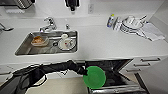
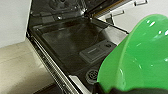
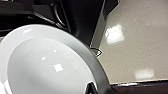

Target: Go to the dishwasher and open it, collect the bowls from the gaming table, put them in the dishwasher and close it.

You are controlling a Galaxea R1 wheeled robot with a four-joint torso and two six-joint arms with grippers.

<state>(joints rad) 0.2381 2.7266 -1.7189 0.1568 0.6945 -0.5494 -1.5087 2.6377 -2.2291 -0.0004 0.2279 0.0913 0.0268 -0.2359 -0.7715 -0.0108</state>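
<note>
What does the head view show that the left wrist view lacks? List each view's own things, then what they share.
Head view alone: the sink with dishes, the tap, the counter, the left arm. Left wrist view alone: the detergent compartment on the open door's inner face. Shared: the green bowl at the left arm's end, over the open dishwasher.

the bowl (image 1: 94,77) is hanging over the open dishwasher (image 1: 117,72), below the counter (image 1: 105,42); the sink (image 1: 47,42) is lying behind, to the left.

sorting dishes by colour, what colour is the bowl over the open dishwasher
Bright translucent green plastic bowl, best seen in the left wrist view.
</note>
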